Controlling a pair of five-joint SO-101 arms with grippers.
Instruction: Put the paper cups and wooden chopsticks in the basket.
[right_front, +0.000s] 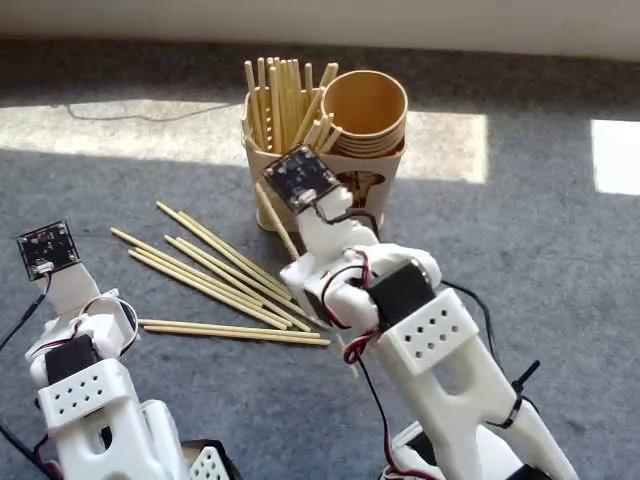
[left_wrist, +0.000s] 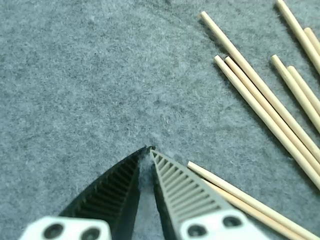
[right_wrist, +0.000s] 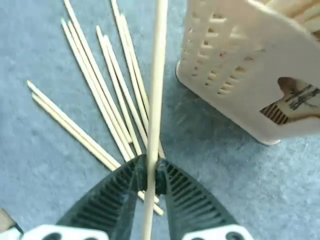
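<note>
**Camera Placement**

High view: fixed above, tilted down over the grey carpet (right_front: 560, 260), standing well back from the basket (right_front: 385, 185) at the far side.

Left wrist view: rides just behind the left gripper (left_wrist: 150, 149), hugs the carpet, faces the loose chopsticks (left_wrist: 260, 105) lying beside the basket.

Right wrist view: sits behind the right gripper (right_wrist: 150, 162), looks along the held chopstick (right_wrist: 159, 75), close beside the basket's wall.

Overlaps, all three, on the loose chopsticks beside the basket.
</note>
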